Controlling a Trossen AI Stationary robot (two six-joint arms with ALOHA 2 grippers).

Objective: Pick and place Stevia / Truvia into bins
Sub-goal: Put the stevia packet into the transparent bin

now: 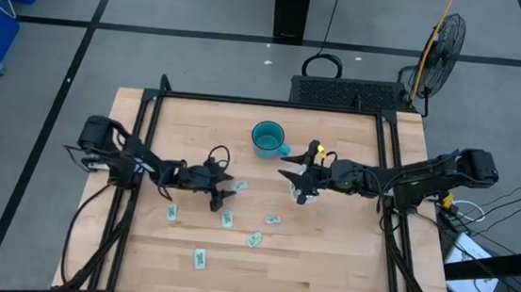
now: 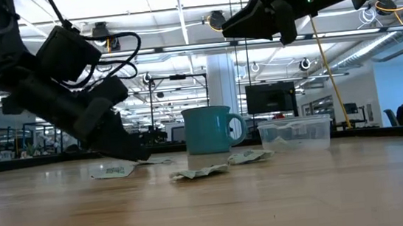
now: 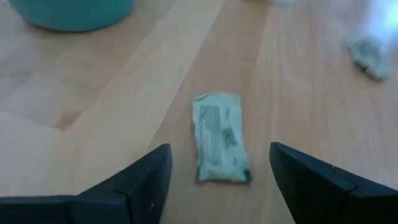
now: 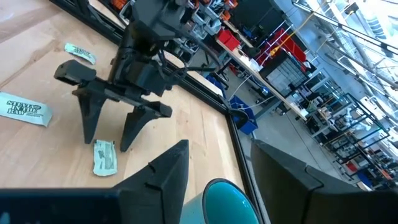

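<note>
Several pale green-and-white packets lie flat on the wooden table. One packet lies between the open fingers of my left gripper, which is low over the table. It also shows in the right wrist view under that gripper. The clear bin stands on the table to the right of the teal mug. My right gripper is open and empty, high above the table near the bin.
Other packets lie nearer the table's front. The teal mug stands at the table's far middle. Black frame rails run along the left and right sides.
</note>
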